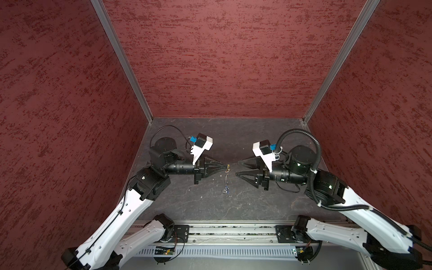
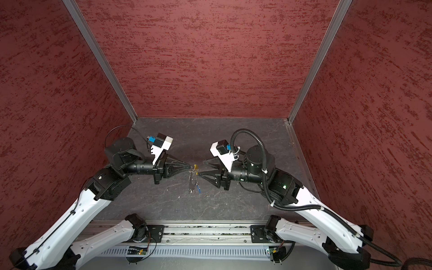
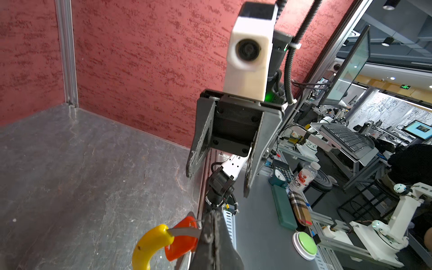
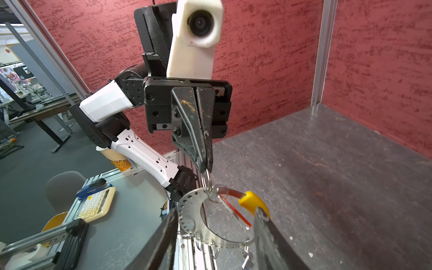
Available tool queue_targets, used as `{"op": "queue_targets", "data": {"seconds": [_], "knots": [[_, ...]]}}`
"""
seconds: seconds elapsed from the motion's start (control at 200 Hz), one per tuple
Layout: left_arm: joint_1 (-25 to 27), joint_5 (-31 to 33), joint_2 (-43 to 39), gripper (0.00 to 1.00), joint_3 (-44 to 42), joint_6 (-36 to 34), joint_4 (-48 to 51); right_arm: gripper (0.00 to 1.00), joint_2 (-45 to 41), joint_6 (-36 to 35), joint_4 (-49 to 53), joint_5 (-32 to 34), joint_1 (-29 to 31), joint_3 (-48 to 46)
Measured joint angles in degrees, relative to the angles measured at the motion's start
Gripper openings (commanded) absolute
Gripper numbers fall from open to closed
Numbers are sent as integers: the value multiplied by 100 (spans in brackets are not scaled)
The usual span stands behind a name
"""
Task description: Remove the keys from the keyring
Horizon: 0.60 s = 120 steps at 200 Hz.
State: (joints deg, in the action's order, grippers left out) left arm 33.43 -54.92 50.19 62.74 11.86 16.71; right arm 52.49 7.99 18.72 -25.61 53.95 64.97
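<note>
**Right hand open just short of the hanging keyring, ready to pick a key**

The left hand point(image 4: 206, 168) is pinched fully shut on a small silver ring point(image 4: 205, 180) at the top of the keyring point(image 4: 189, 210), which hangs from it above the table point(image 1: 257, 205). The right hand point(image 1: 237, 167) faces it with its jaws roughly half open. It holds nothing, and in the right wrist view the keyring appears between its two fingers.

The keyring's long axis runs straight down from the pinch toward the table. Its flat perforated band faces the right wrist camera, and the yellow section point(image 4: 253, 201) curves away on the side of the far wall. The red-orange tag point(image 3: 182, 240) hangs high, just beside the left fingertips and edge-on to the right hand. The blue tag point(image 2: 199, 188) and the keys point(image 4: 247, 258) dangle at the lowest end. That end hangs well clear of the table.

The step in hand looks like choosing a grip for the right hand. It probably goes best if that hand closes on a single tag or key, not on the band itself, while the left pinch holds firm so the band cannot swing. The yellow section lies very close to one right finger, but closing where the hand is now would fall short of it. Turning the wrist to meet a tag flat-on should give the fingers more surface to hold.
</note>
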Motion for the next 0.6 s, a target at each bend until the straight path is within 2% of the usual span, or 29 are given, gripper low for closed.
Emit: {"op": "queue_targets", "data": {"seconds": [0.235, 0.341, 0.601], "knots": [[0, -7, -35, 0, -120, 323, -654, 56, 258, 173, -787, -424, 0, -420], [7, 15, -48, 0, -136, 396, -772, 50, 354, 201, -922, -503, 0, -424], [7, 181, -205, 0, -249, 426, -785, 26, 356, 212, -1132, -588, 0, -428]]}}
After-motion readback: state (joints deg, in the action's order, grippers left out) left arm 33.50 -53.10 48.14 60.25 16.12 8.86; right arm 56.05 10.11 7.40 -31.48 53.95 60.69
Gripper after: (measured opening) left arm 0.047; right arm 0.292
